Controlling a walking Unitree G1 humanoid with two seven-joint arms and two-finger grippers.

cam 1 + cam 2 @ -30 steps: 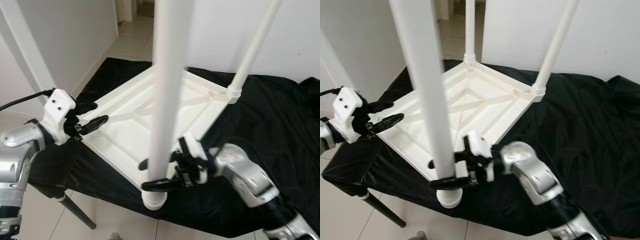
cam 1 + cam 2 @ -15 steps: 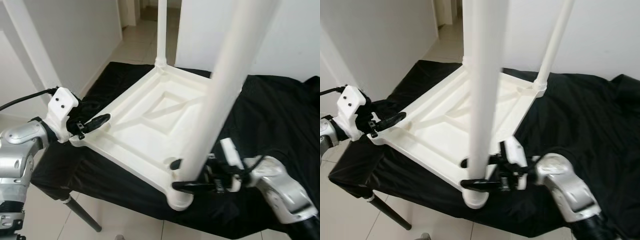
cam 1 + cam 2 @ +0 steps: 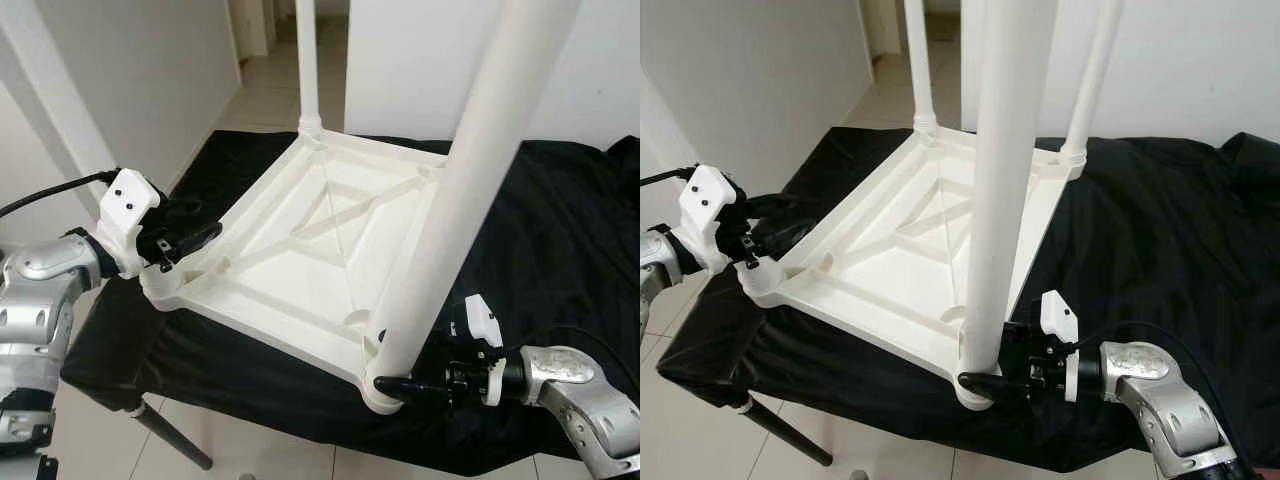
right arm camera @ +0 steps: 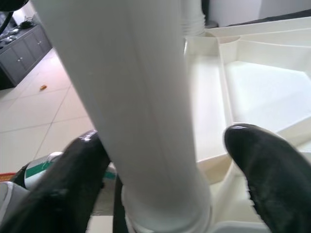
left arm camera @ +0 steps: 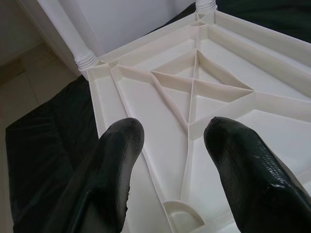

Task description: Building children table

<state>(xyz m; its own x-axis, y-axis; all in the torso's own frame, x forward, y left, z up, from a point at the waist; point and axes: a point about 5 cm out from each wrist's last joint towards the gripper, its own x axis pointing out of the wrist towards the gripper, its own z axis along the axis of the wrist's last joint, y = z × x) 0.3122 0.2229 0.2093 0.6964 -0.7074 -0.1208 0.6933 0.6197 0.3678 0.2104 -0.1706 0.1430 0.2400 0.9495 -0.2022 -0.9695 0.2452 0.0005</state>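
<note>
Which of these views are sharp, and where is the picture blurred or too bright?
Eye views: sharp and evenly lit, upturned table crisp. Left wrist view: ribs sharp, near fingers soft. Right wrist view: the close table leg is blurred and pale, nearly washed out; the fingers are soft too.

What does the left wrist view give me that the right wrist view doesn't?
Left wrist: the left gripper, open, over the tabletop's underside, with the X-shaped ribs and two far legs' bases.

Right wrist: the right gripper, its fingers either side of the near leg at its base, and floor tiles beyond.

Both: the upturned white tabletop.
</note>
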